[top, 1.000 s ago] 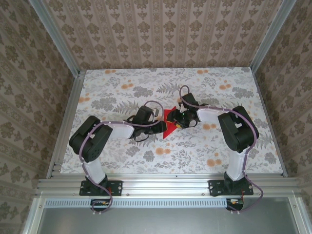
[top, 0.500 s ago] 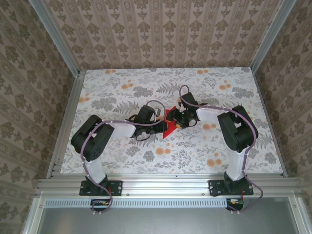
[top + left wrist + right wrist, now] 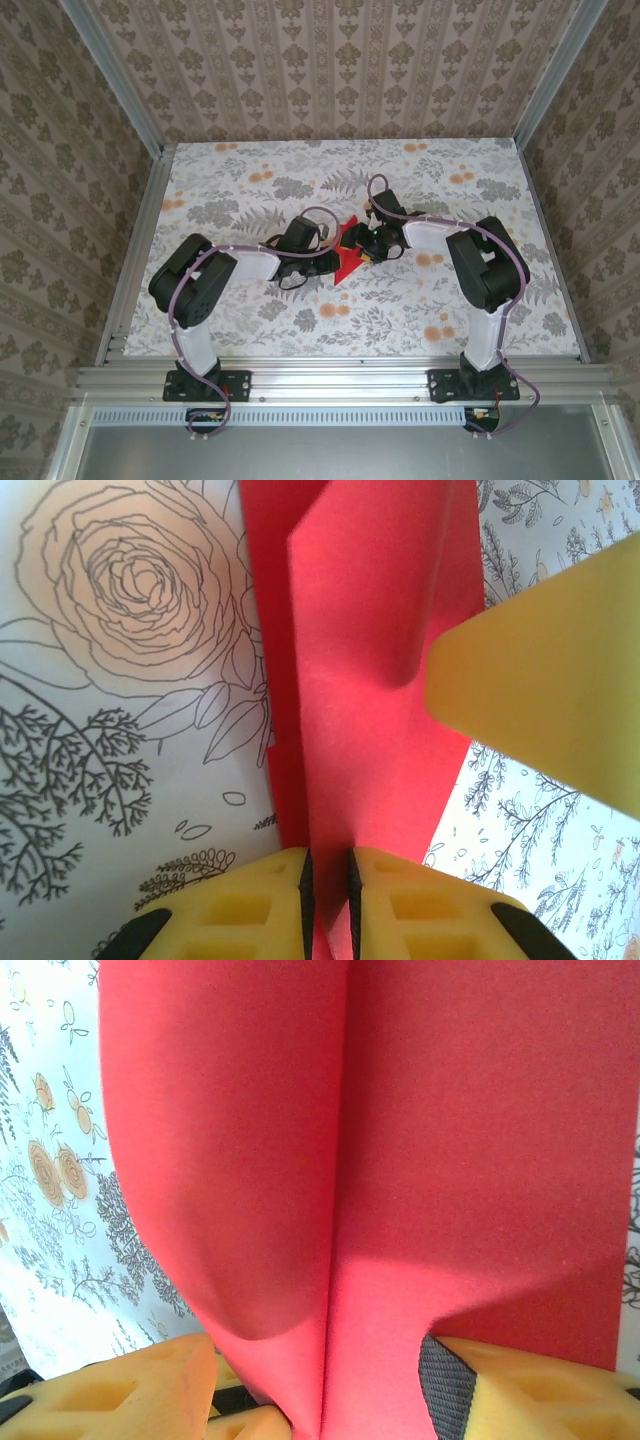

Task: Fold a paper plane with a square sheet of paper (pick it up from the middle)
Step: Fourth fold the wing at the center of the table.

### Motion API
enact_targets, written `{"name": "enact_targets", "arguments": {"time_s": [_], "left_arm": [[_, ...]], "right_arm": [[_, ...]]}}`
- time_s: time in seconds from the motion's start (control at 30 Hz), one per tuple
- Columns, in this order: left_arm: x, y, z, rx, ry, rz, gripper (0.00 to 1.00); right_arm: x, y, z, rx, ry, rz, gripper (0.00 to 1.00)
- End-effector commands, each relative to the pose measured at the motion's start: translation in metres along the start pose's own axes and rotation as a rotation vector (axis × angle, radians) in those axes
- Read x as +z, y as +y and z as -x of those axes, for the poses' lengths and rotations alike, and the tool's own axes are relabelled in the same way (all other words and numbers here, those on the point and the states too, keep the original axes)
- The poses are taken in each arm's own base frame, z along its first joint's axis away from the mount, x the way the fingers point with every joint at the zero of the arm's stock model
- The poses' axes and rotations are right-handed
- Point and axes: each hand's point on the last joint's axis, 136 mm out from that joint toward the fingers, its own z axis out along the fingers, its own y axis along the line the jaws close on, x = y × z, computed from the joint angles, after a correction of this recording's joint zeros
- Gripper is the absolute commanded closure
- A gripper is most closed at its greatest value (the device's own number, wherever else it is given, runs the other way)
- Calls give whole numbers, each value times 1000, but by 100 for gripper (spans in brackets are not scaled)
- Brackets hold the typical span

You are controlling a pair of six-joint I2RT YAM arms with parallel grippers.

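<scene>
**Item: paper** (image 3: pixel 347 262). Red, folded along a centre crease, sitting at the middle of the counter (image 3: pixel 250 190) between both pincers. In the left wrist view a second layer shows behind its edge.

**Left pincer** (image 3: pixel 328 865). Mine, reaching in from 9 o'clock and clenched on the paper's lower fold. I judge the pinch is there to sharpen the crease and keep the sheet from flopping.

**Right pincer** (image 3: pixel 320 1385). Mine, reaching in from 3 o'clock, released, jaws well apart astride the paper. One of its fingers (image 3: pixel 540 690) dents the sheet, probably to brace it against the pinch.

**Progress (my judgement).** Early folds only, with no finished dart yet.

**Counter.** Flat and matte, a pale print of grey leaves and orange flowers.

**Room.** Beige patterned wallpaper (image 3: pixel 330 70) at 9, 12 and 3 o'clock. An aluminium rail (image 3: pixel 340 378) at 6 o'clock carries both arm bases.
</scene>
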Motion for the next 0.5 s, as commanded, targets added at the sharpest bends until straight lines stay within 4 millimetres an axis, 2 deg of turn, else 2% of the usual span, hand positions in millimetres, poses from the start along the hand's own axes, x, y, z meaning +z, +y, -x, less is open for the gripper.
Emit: {"name": "enact_targets", "arguments": {"time_s": [0.0, 0.27, 0.47], "left_arm": [[6, 13, -6, 8, 29, 57, 82], [6, 14, -4, 3, 27, 65, 83], [4, 13, -3, 0, 24, 66, 82]], "right_arm": [[22, -117, -47, 92, 120, -383, 39], [24, -120, -49, 68, 127, -368, 40], [21, -136, -51, 69, 133, -455, 44]]}}
